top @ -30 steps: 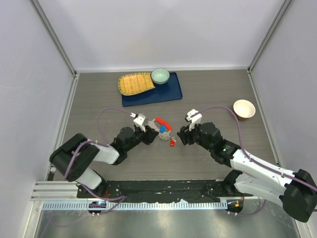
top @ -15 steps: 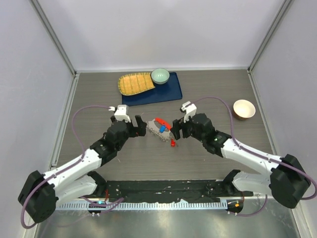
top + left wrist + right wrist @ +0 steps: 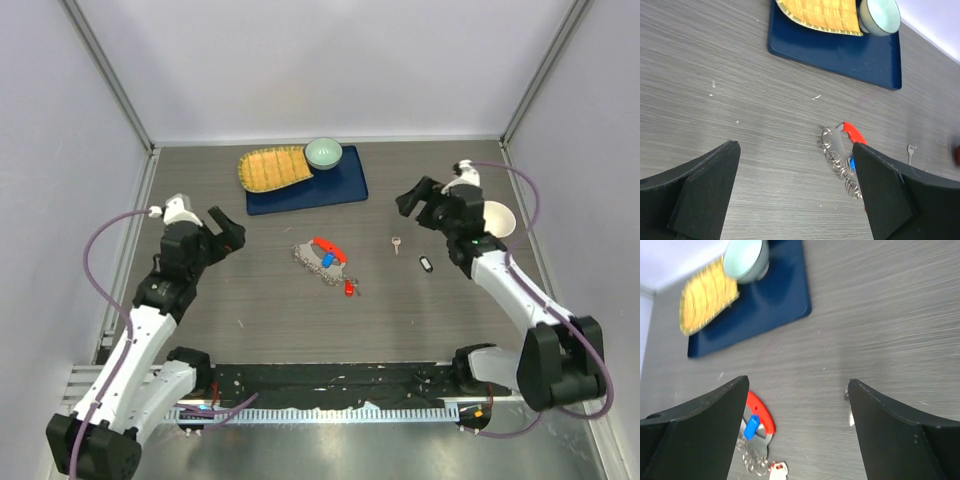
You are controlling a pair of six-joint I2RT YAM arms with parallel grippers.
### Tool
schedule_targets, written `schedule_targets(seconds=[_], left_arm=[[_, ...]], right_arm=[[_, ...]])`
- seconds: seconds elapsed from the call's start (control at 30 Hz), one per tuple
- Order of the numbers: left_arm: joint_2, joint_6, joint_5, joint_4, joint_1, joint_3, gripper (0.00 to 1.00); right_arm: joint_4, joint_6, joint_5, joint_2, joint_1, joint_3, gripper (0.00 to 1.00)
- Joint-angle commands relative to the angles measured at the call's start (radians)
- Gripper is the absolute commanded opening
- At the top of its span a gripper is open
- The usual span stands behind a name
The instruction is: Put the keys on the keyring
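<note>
Left gripper (image 3: 226, 231) hangs well left of the keyring (image 3: 312, 256), jaws spread wide, nothing in them. The keyring's a grey chain tangle with a curved red tag (image 3: 328, 247), lying flat on the table (image 3: 250, 300). Blue-headed key (image 3: 328, 261) sits right on the tangle and the red-headed key (image 3: 348, 289) is at its near-right end. Honestly can't tell if either is hooked on. A bare silver key (image 3: 397, 244) lies off to the keyring's right. Right gripper (image 3: 418, 203) is further right and back, also wide open and empty.

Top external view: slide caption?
Left pincer and right pincer open, far apart; keyring, blue key, red key on table between them.
</note>
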Motion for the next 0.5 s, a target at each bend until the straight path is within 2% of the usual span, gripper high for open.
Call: schedule_targets(seconds=[0.0,0.07,0.27,0.47], left_arm=[[-0.025,0.045,0.099,-0.147,0.089,0.125,1.00],[-0.036,0.072,0.049,-0.187,0.089,0.173,1.00],[-0.108,0.184,-0.151,-0.239,0.080,0.231,1.00],[-0.269,0.267,-0.319,-0.189,0.076,0.201,1.00]], right_arm=[[-0.021,0.085,0.143,-0.192,-0.043,-0.003,0.91],[-0.031,0.039,0.214,-0.326,-0.043,-0.026,0.98],[-0.018,-0.088,0.426,-0.689,-0.043,-0.132,0.98],[-0.212,-0.239,0.555,-0.834,-0.043,-0.035,0.98]])
